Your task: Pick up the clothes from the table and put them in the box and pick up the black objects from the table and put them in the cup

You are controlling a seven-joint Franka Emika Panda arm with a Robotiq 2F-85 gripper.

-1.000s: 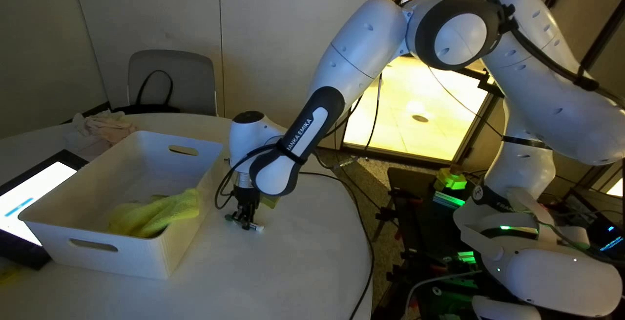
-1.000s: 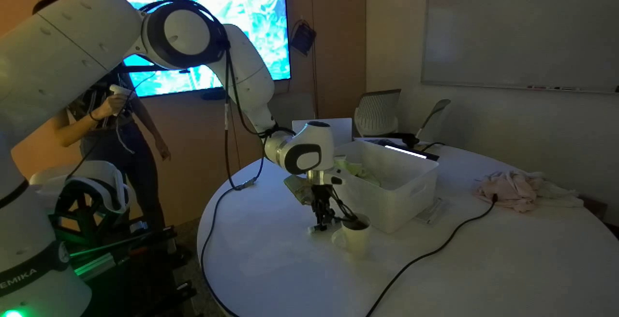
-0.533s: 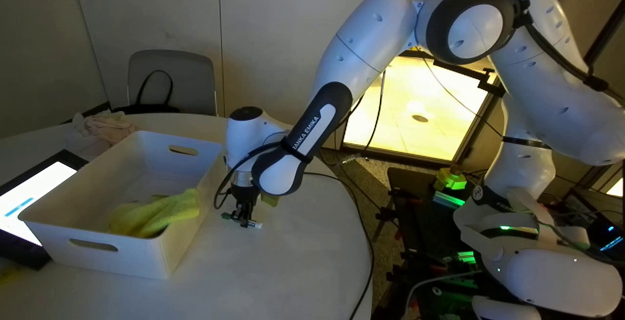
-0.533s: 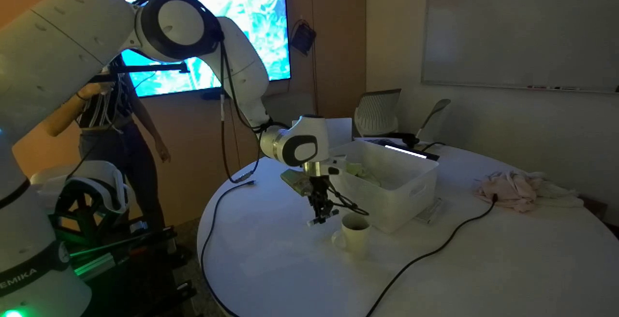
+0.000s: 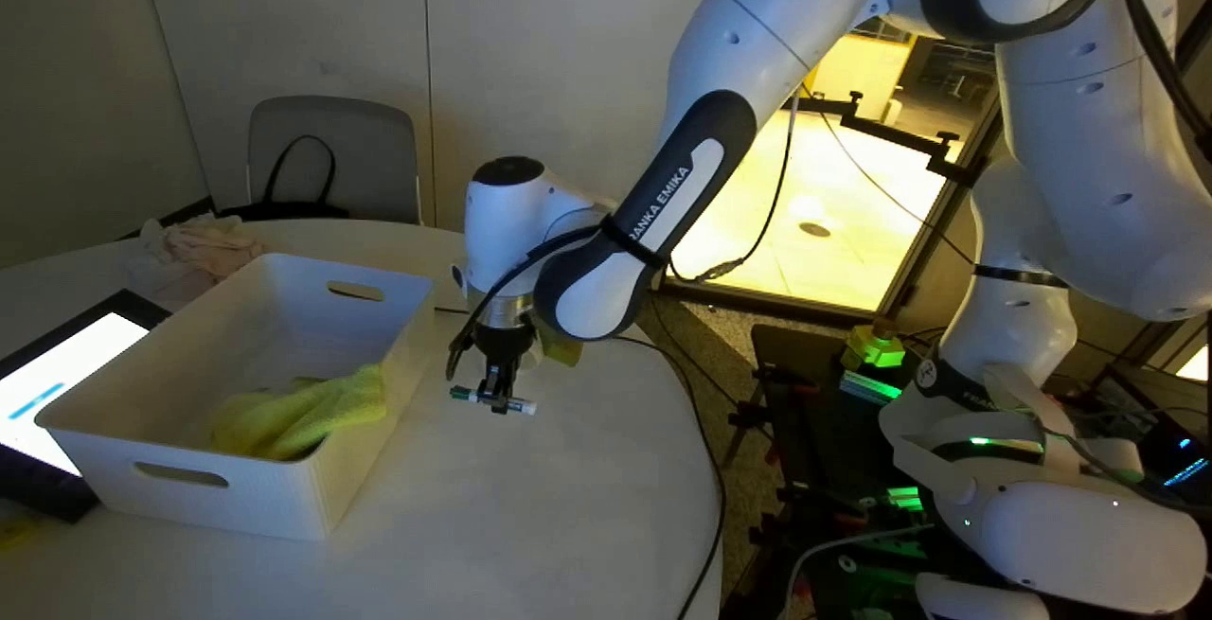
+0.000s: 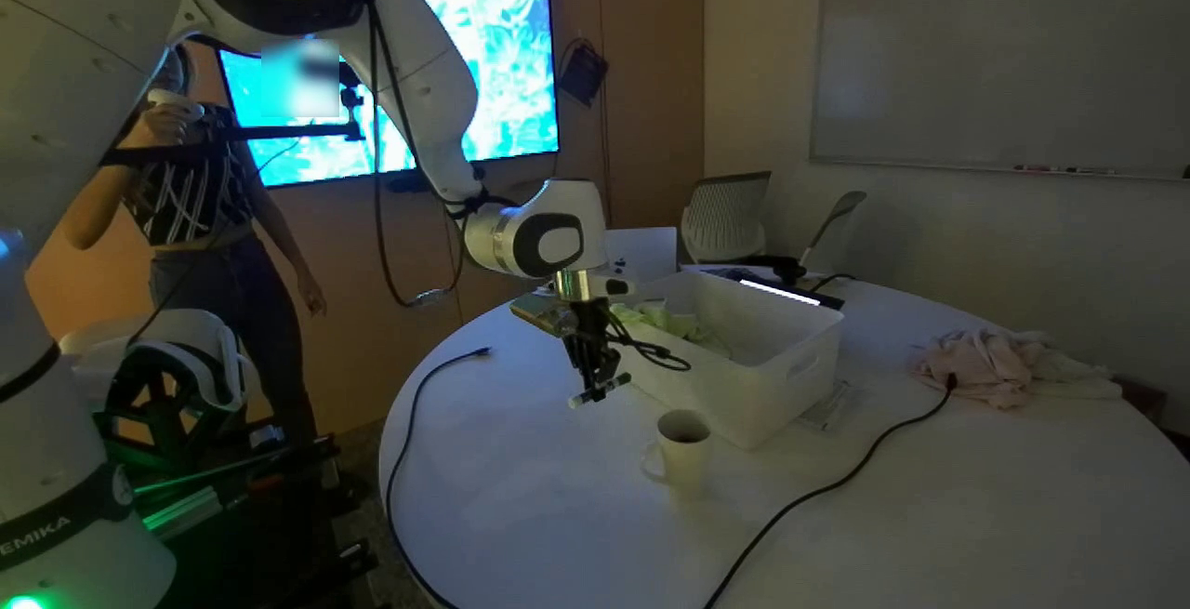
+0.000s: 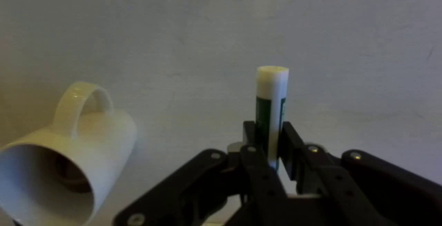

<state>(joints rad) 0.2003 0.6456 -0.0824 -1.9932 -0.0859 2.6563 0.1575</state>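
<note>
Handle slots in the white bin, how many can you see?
2: in an exterior view, the white bin shows a near-end handle slot and a far-end handle slot. No others show, though parts of it are hidden.

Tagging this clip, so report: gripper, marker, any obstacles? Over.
Gripper shut on marker. Marker above table, not yet in cup. Nothing seen between marker and cup.
</note>
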